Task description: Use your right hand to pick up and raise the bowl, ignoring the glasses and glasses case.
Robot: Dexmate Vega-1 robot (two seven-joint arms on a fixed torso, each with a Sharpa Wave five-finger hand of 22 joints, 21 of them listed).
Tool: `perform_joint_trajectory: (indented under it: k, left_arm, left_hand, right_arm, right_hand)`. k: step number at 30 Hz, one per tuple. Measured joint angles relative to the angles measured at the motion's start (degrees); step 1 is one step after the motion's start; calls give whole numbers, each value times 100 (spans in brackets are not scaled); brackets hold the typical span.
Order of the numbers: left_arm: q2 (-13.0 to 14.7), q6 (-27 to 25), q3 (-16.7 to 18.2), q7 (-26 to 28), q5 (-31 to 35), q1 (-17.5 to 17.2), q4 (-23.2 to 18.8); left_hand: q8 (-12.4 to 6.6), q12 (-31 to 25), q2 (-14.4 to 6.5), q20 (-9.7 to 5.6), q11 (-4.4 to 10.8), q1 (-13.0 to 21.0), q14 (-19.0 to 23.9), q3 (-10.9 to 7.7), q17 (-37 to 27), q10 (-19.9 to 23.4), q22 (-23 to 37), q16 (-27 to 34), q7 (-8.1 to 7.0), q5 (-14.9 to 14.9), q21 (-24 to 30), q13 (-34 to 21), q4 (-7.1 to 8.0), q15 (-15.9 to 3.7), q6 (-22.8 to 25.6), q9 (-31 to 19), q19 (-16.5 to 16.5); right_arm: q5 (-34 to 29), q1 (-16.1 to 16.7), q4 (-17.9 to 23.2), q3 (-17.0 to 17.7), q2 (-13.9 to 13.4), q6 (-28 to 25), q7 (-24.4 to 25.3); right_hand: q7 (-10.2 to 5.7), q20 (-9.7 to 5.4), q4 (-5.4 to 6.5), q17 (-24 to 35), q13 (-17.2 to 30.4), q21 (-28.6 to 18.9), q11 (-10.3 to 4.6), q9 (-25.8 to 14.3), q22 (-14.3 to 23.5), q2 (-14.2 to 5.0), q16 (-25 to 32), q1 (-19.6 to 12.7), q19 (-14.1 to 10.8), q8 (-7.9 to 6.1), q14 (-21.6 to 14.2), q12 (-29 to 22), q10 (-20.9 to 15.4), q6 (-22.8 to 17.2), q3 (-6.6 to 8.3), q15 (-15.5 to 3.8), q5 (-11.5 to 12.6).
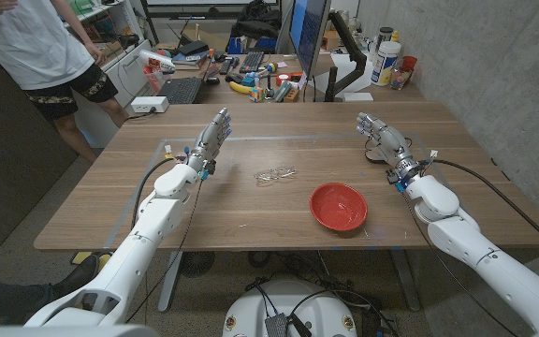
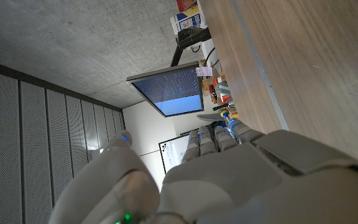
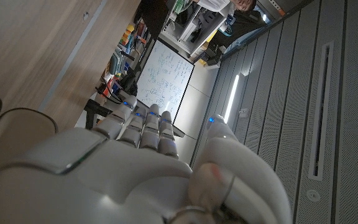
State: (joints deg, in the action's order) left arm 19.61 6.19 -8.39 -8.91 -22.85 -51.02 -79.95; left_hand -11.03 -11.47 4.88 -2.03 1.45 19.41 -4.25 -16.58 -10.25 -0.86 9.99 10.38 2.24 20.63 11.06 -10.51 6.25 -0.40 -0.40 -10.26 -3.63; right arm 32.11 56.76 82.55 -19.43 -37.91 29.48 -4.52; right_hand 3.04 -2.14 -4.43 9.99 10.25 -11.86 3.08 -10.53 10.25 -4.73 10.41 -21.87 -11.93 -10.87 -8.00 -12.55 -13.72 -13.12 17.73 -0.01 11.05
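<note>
Fingers of the right hand reach out straight and slightly apart above the far right part of the wooden desk, gripping nothing. A red bowl sits on the desk nearer the robot than that hand, off toward the desk's middle and well apart from the fingertips; nothing touches it. Clear-framed glasses lie near the centre of the desk, between the two hands and just beyond the bowl; their thin frame is hard to make out against the wood grain. On the other side, the left hand is raised over the desk's left half, its fingers likewise extended and holding nothing.

Behind the desk a monitor glows blue with rows of text too small to read in the left wrist view. A whiteboard carries handwriting in the right wrist view, also too faint to read. A person in a white shirt and dark patterned shorts stands at the far left, cut off by the picture's edge. Cluttered items on the table behind include keyboards and a banana.
</note>
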Motion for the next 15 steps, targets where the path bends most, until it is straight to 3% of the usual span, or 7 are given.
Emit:
perform_joint_trajectory:
  k: [15]
  left_arm:
    - [-16,13,-31,-30,-8,55,63]
  left_hand:
    - [0,0,0,0,0,0,0,17,0,0,0,0,8,0,0,0,17,0,7,0,0]
  right_arm:
    - [-210,203,164,42,-148,254,77]
  right_hand:
    - [-39,-11,-24,0,0,0,-31,0,0,5,0,-5,-54,0,-30,0,-31,-39,-24,-31,0]
